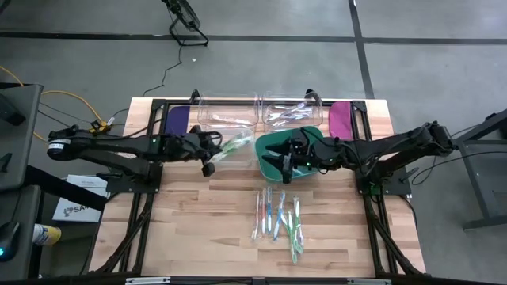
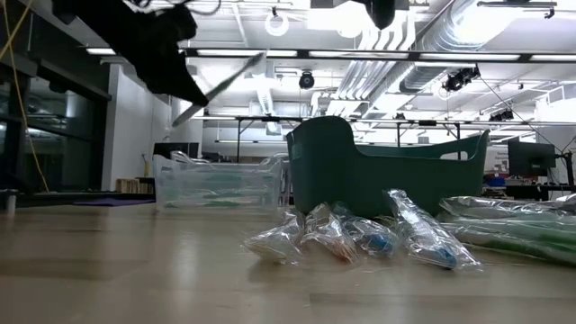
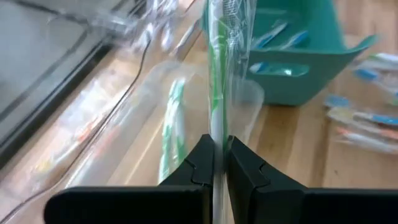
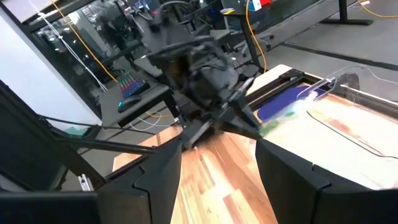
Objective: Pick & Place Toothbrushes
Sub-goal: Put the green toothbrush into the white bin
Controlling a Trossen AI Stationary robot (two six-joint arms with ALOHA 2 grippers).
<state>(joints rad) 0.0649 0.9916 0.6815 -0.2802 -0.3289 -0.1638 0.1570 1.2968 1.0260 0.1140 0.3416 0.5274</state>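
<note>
Basically got the left gripper (image 1: 212, 158) pinching a wrapped green toothbrush (image 1: 234, 146) above the clear bin (image 1: 226, 119), ready to drop in, while the right gripper (image 1: 287, 164) hovers spread open over the teal basket (image 1: 265, 145), more toothbrushes (image 1: 277, 218) piled at 6 o'clock.

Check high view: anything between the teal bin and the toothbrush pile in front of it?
No. In the high view, only bare wooden table lies between the teal bin and the wrapped toothbrushes. The right gripper overhangs the bin's front edge.
</note>
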